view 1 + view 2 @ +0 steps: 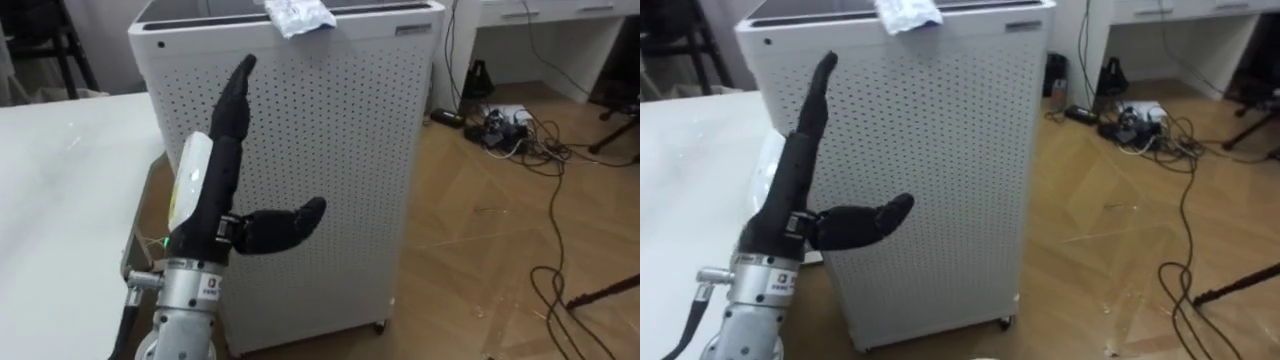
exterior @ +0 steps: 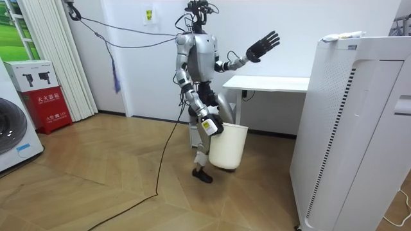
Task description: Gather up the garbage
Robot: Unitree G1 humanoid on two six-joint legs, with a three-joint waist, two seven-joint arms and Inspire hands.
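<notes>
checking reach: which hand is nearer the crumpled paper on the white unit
Left. Left hand raised below the crumpled paper; right hand low by the bin.

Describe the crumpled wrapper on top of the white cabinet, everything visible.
The wrapper is a small crumpled scrap, white to silvery, seemingly thin plastic or foil. It lies at the front edge of the cabinet top, one corner hanging over the perforated front. Only the cabinet touches it; the open left hand is raised below it, to its left, apart.
</notes>
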